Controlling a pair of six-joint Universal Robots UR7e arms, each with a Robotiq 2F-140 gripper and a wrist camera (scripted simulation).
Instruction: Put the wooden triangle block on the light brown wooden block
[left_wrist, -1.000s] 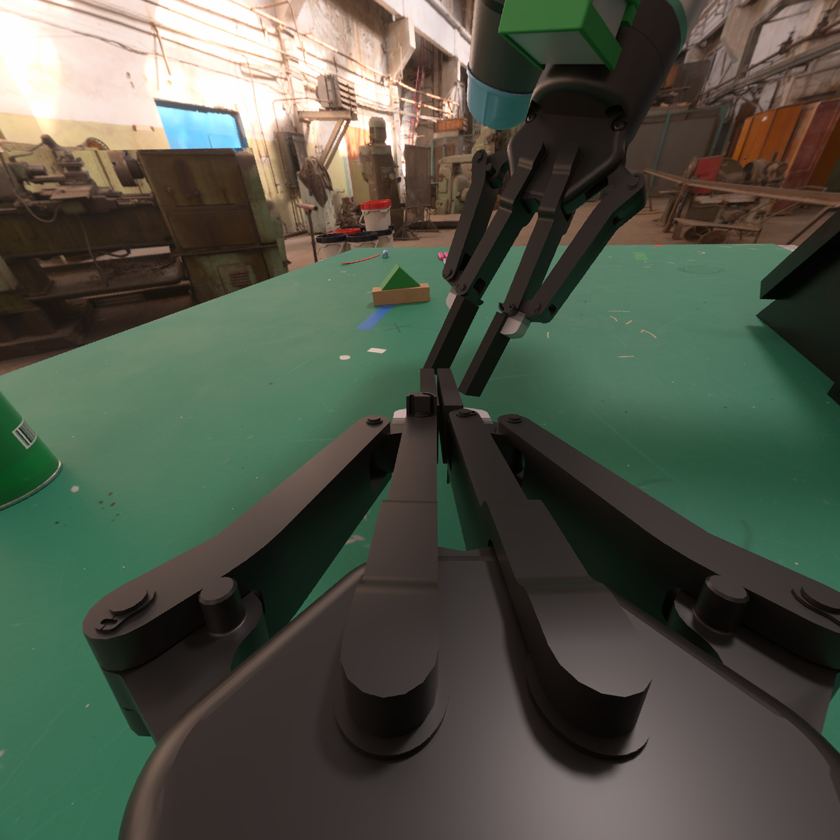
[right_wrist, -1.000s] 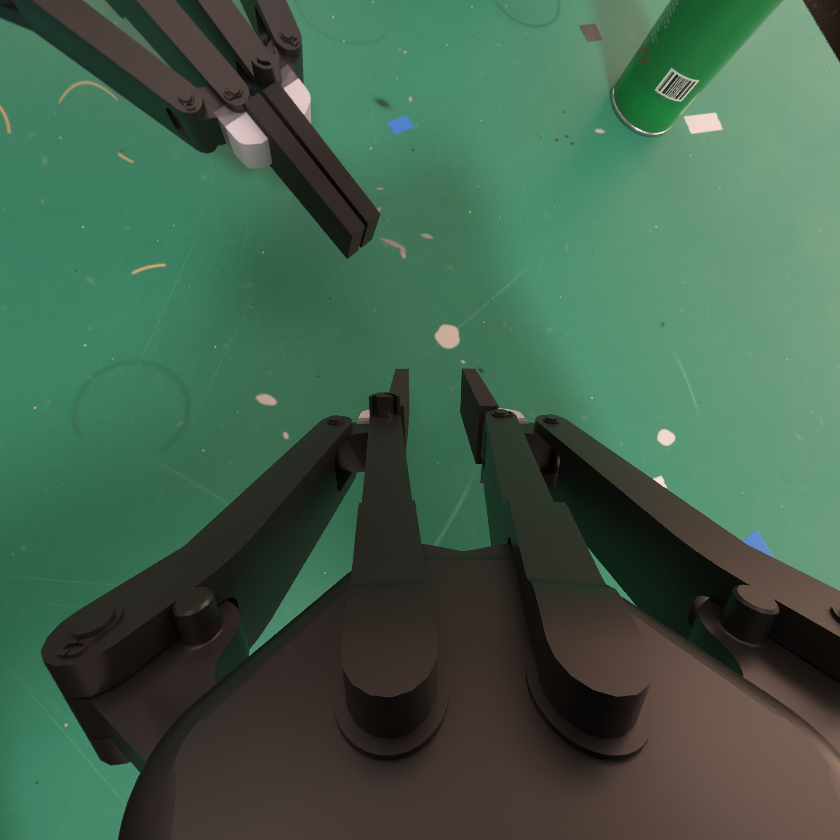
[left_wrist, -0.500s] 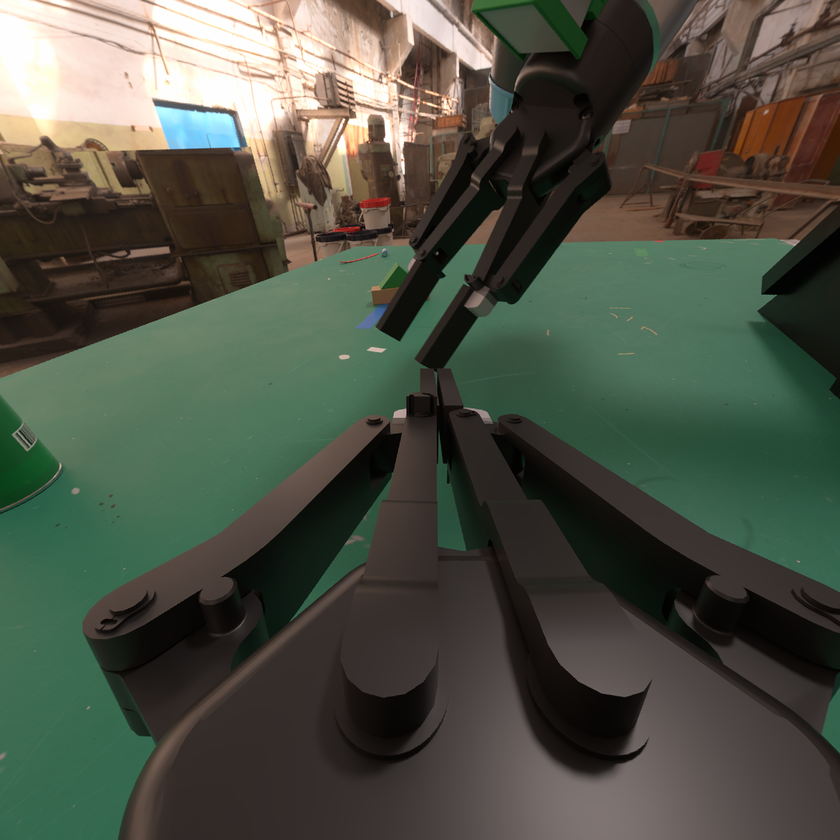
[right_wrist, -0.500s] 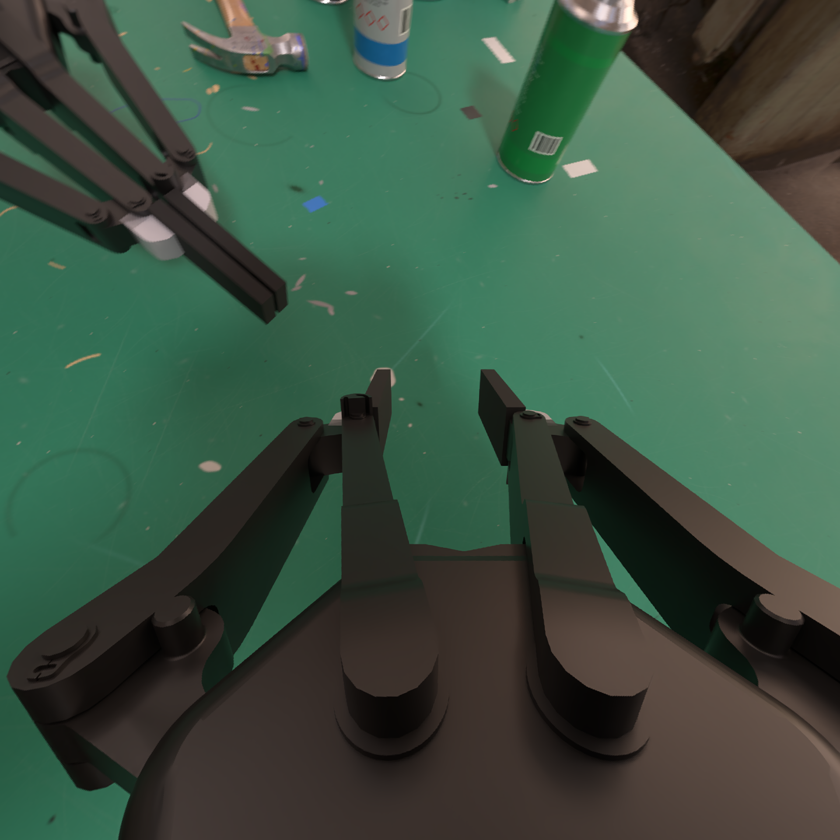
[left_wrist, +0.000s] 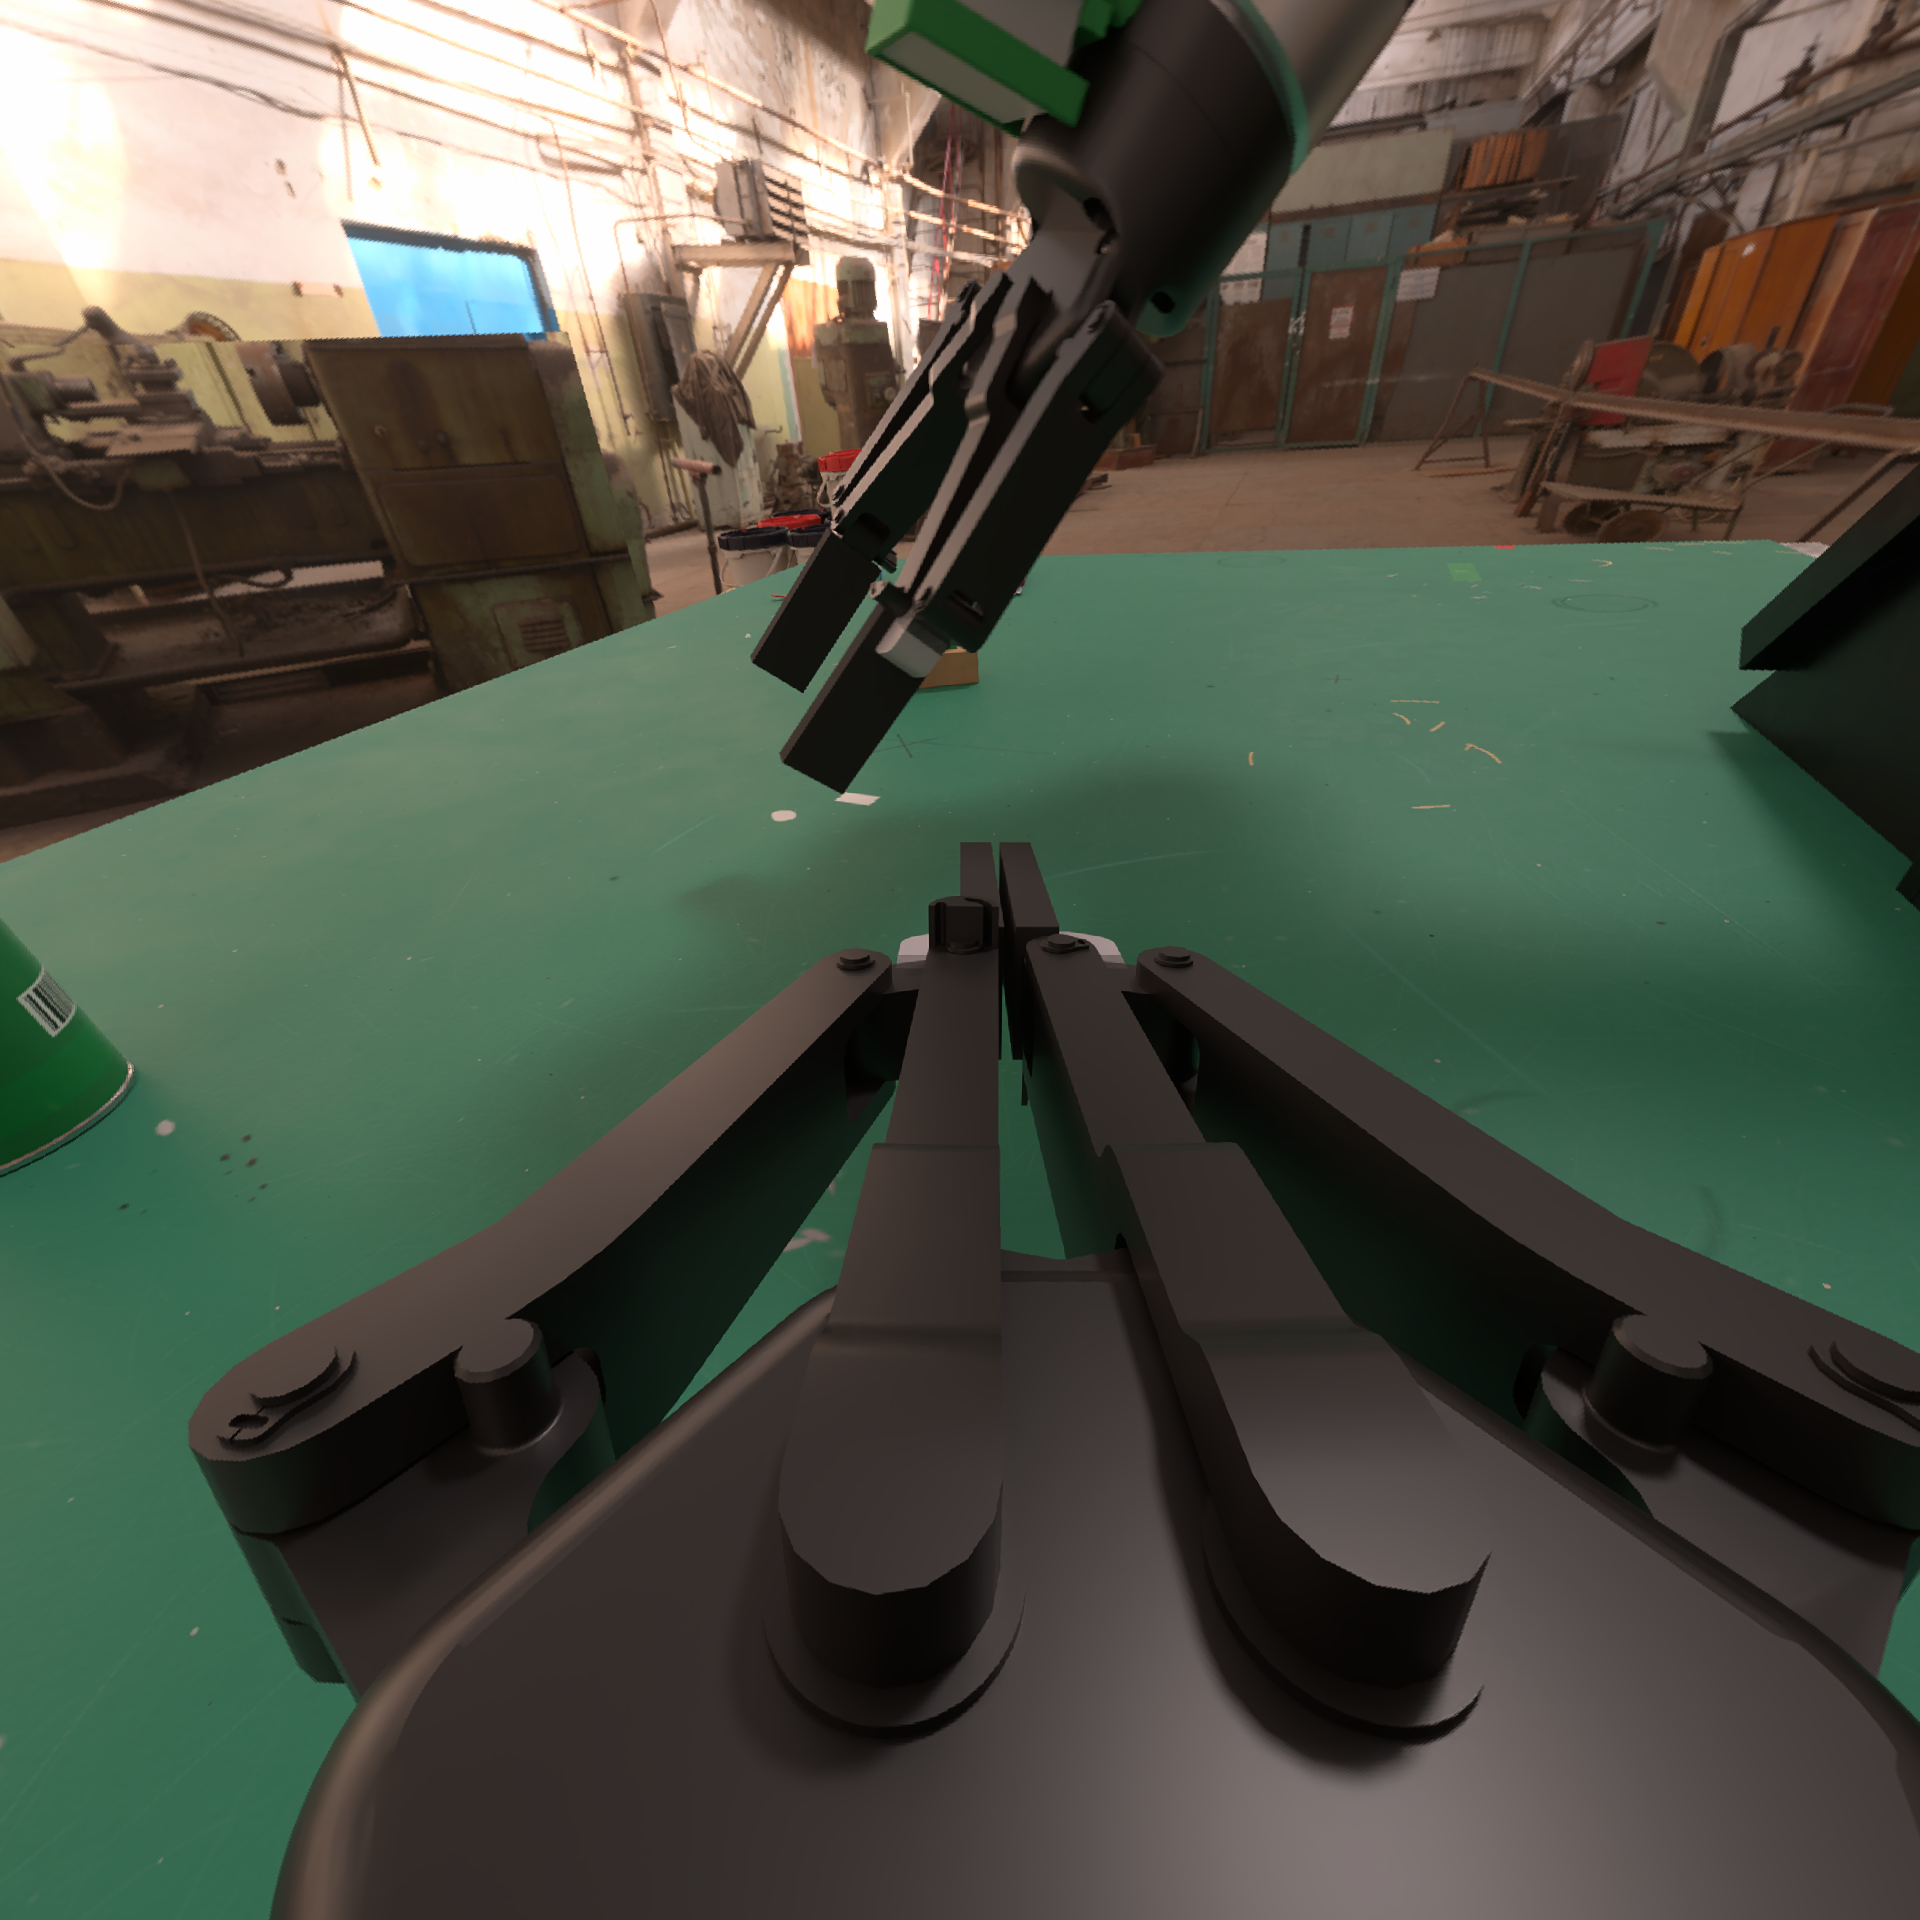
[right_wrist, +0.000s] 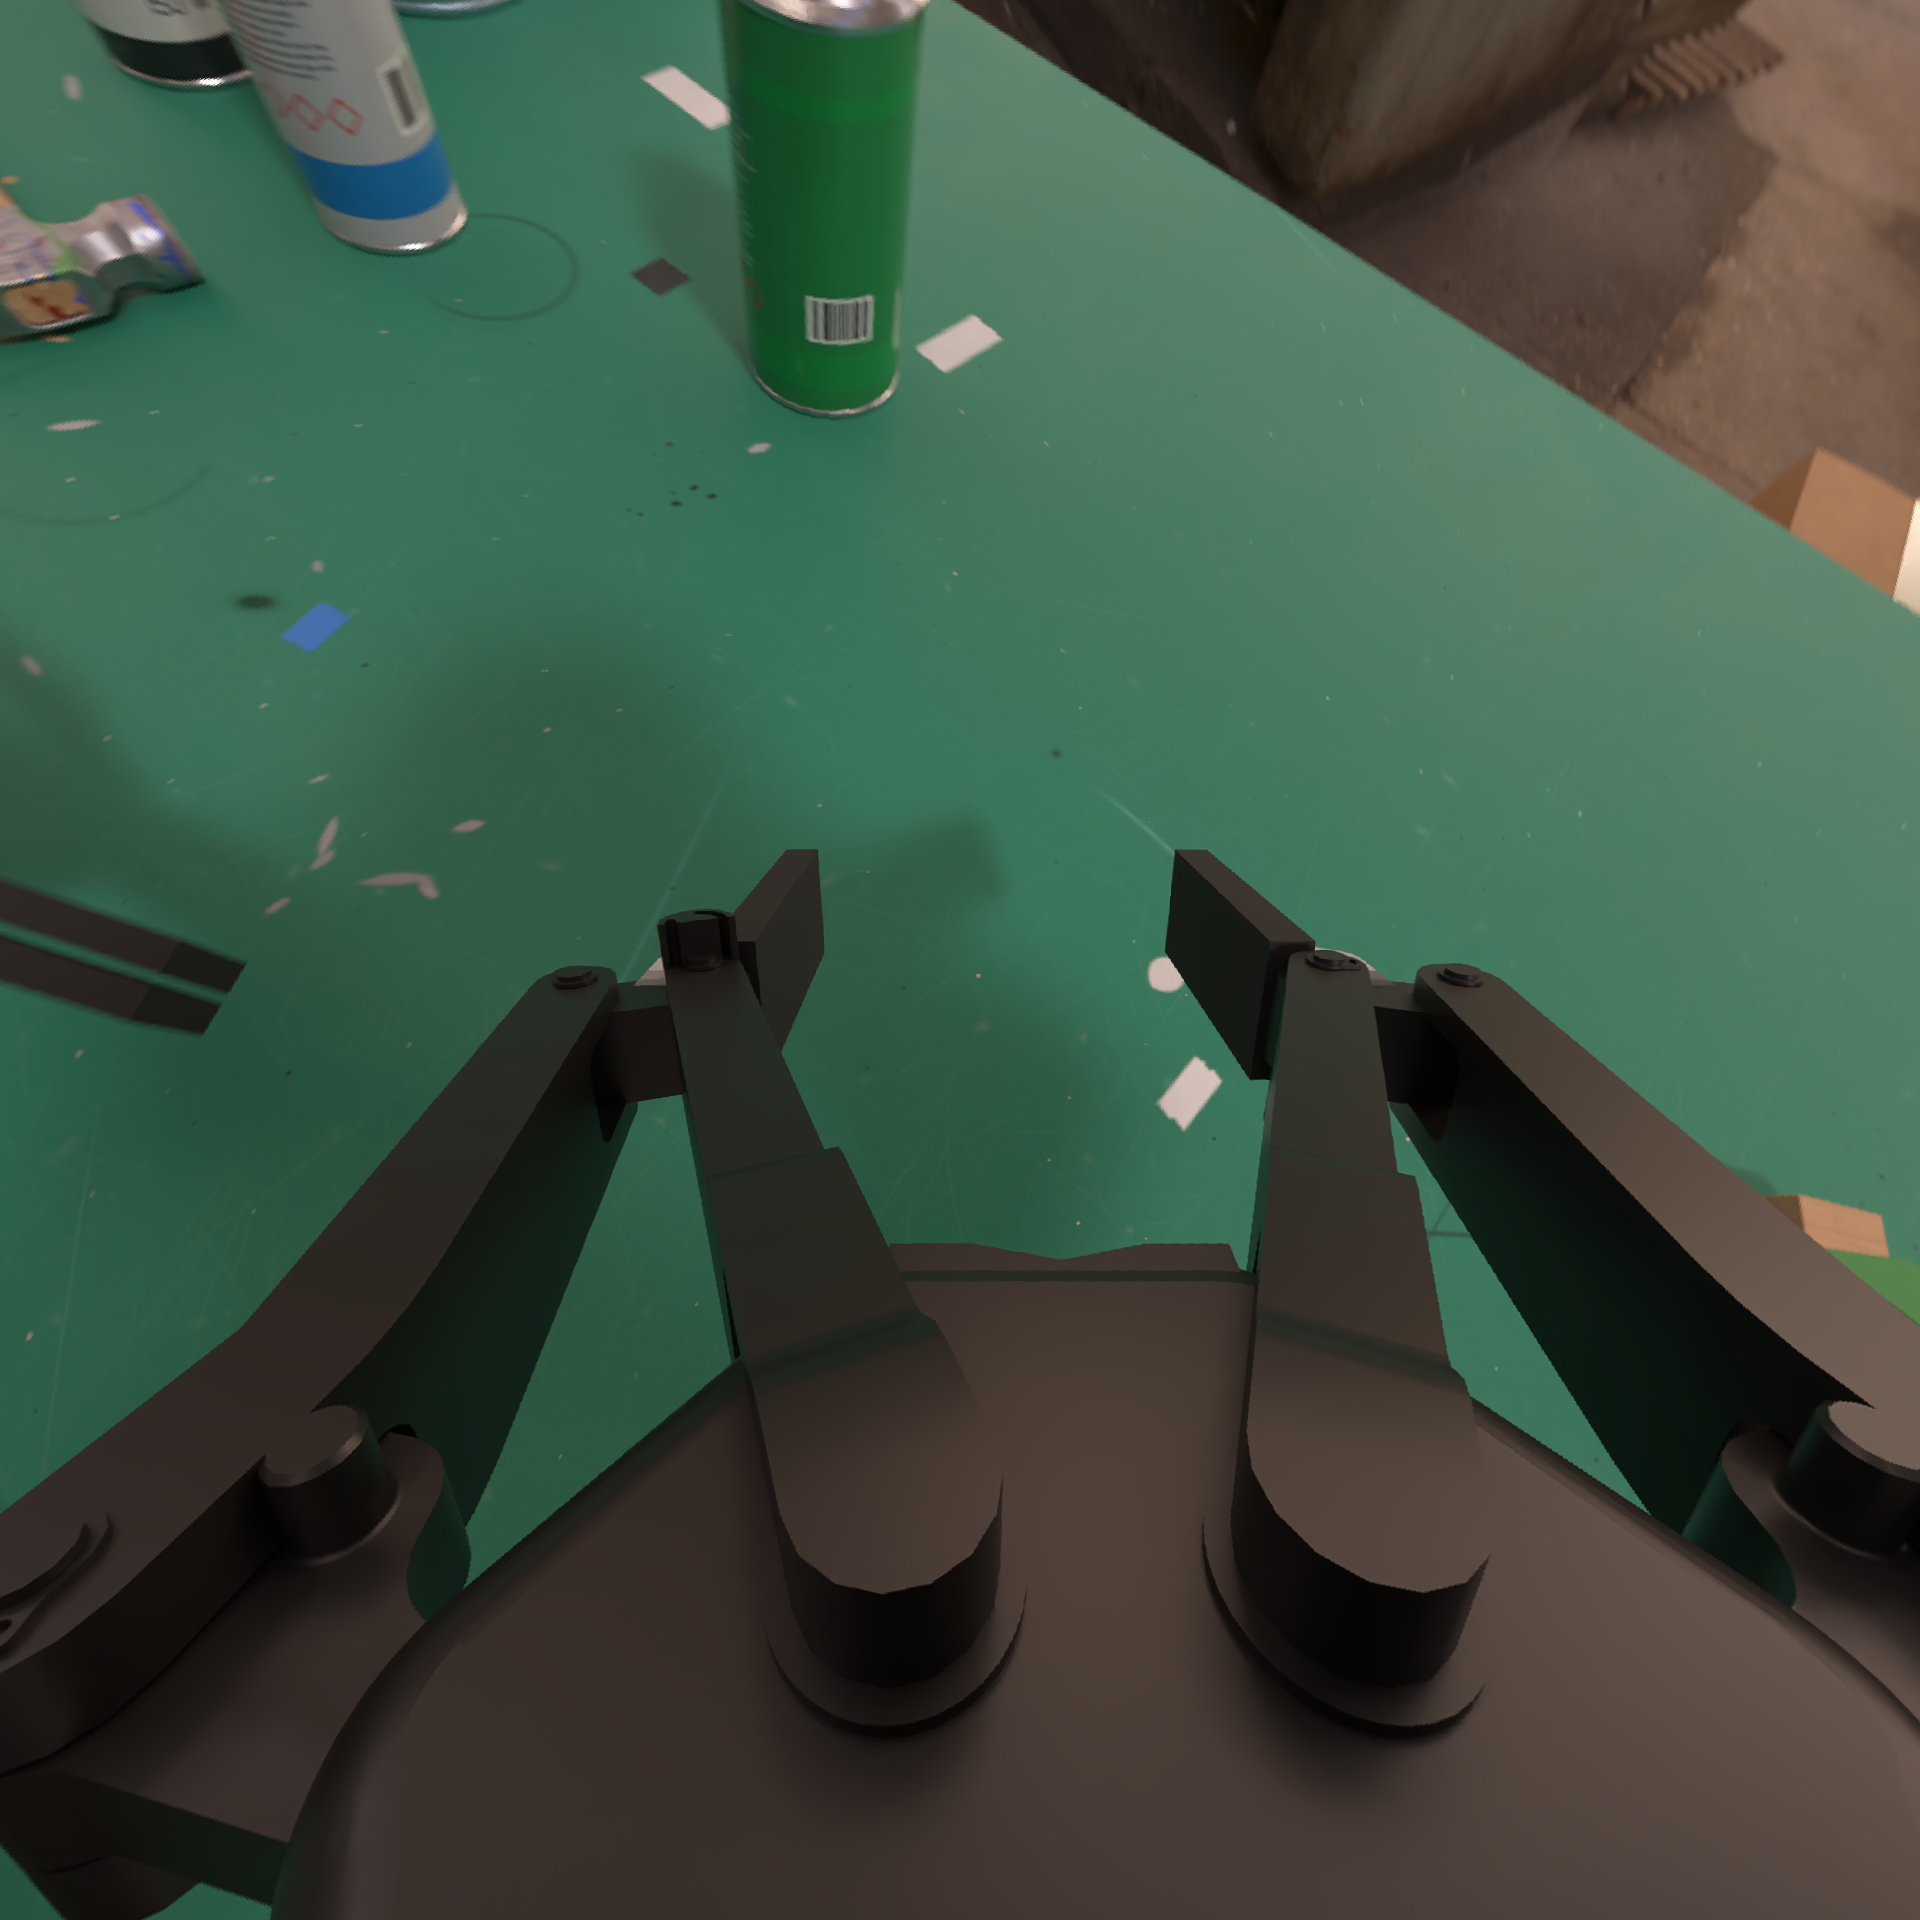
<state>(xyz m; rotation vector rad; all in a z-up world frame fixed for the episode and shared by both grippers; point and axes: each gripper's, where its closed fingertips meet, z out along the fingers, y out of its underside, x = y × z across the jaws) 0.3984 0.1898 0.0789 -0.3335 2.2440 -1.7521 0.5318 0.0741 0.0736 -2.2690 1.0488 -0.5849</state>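
Observation:
In the left wrist view only a corner of the light brown wooden block (left_wrist: 952, 671) shows, far off on the green table behind my right gripper (left_wrist: 805, 717). The triangle block is hidden there. In the right wrist view a sliver of the light brown block (right_wrist: 1834, 1226) and a bit of green, the triangle block (right_wrist: 1870, 1276), peek out beside my right linkage at the lower right. My right gripper (right_wrist: 997, 914) is open and empty above the table. My left gripper (left_wrist: 1003, 862) is shut and empty, low over the table; its tips (right_wrist: 135, 971) show at the left.
A green can (right_wrist: 826, 208) stands ahead of my right gripper, also at the left of the left wrist view (left_wrist: 42, 1049). A white and blue can (right_wrist: 353, 125) and a hammer head (right_wrist: 83, 260) lie beyond. The table edge (right_wrist: 1455, 343) runs diagonally at right. A dark box (left_wrist: 1849, 675) stands at right.
My right gripper has opened wider and swung up and to the left in the left wrist view, now covering the blocks. Its own view has tilted towards the cans. My left gripper has not moved.

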